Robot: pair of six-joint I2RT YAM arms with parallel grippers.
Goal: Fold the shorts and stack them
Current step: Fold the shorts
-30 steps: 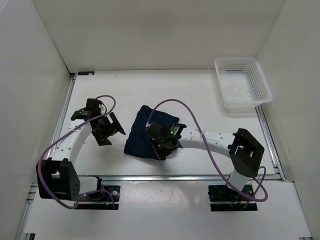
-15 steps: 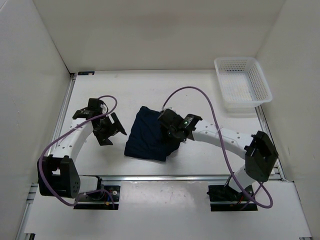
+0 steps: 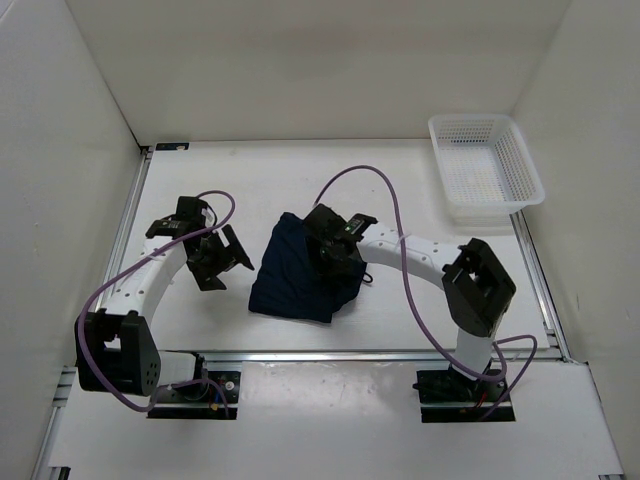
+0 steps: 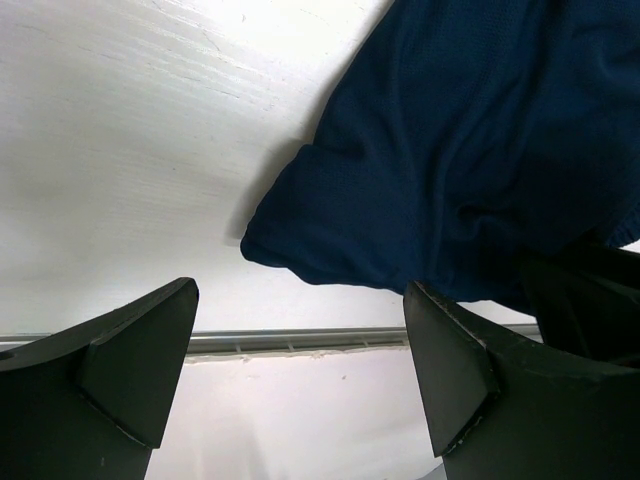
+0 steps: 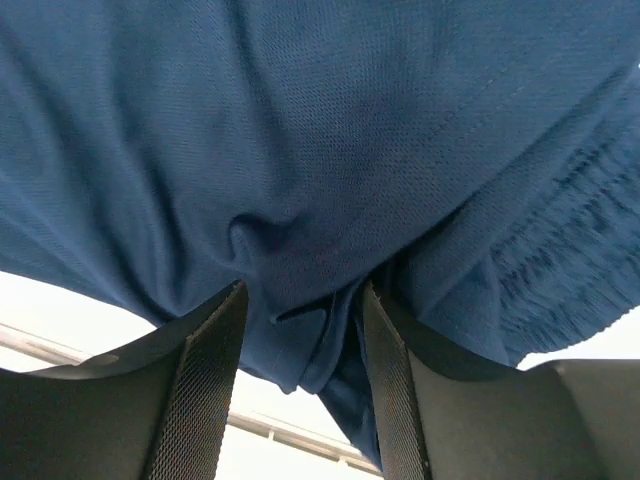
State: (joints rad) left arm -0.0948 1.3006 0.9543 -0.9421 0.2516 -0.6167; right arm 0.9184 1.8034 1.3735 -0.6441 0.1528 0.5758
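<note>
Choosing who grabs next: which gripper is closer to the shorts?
Right. The right gripper is on the shorts, cloth between its fingers; the left gripper hangs open beside them, apart.

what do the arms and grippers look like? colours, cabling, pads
Matching pair: left arm and right arm have white links, black joint housings, a purple cable looped along each. The left gripper and right gripper are black with wedge-shaped fingers; the right's fingers carry cross-hatched pads.

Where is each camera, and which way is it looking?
Top: above and behind the arms, looking down at the table, shorts, basket; both arms show.
Left wrist: on the left gripper, facing the shorts' edge; its fingers show.
Right wrist: on the right gripper, close against the shorts; its fingers show.
All three share the shorts.
</note>
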